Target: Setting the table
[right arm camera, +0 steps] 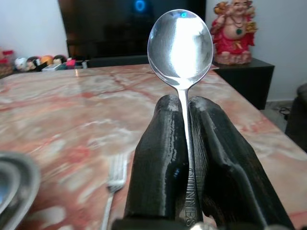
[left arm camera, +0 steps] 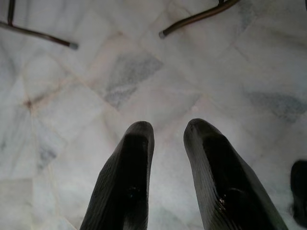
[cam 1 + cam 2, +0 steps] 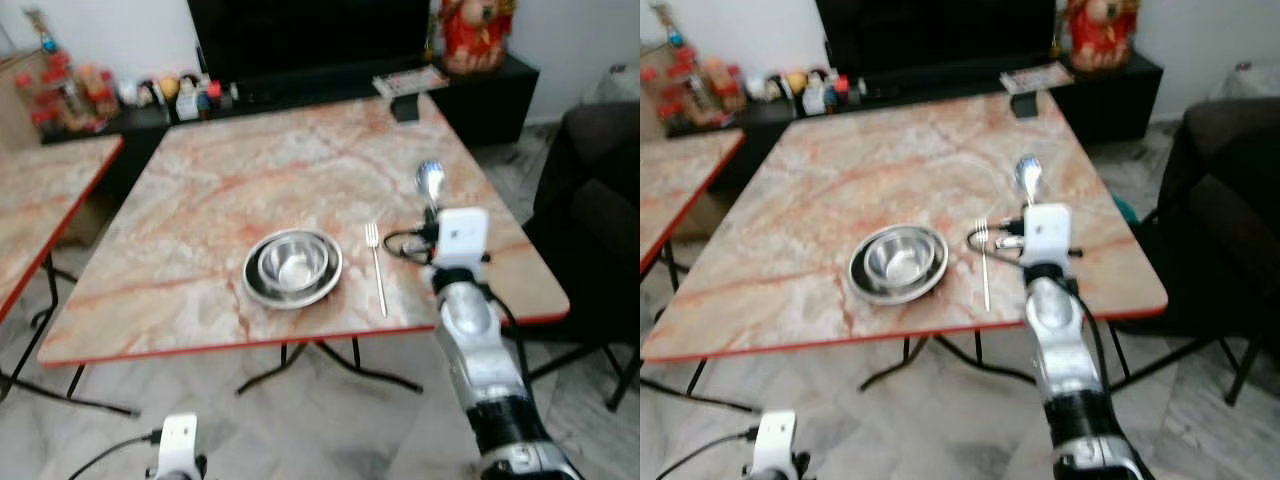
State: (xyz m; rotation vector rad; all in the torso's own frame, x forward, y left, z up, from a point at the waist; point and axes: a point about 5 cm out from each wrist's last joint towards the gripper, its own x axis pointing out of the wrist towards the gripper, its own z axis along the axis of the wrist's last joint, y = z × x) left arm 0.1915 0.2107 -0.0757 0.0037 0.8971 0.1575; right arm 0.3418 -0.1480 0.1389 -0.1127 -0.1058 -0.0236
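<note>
Am holding spoon (image 1: 181, 45) clamped between my right tool (image 1: 188, 143) fingers, bowl-end forward, above desk (image 3: 200, 200) just right of fork (image 3: 377, 268). Am aiming to lower it flat, parallel to fork, clear of bowl (image 3: 293, 265). Left tool (image 2: 168, 143) is hanging slightly parted, empty, over floor.

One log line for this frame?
right claw: shut on spoon, above table | fork, bowl: placed | left claw: idle, open

Steel bowl (image 3: 293, 265) on plate (image 3: 292, 287); fork (image 3: 376, 265) beside; spoon (image 1: 181, 45) held roughly level.
</note>
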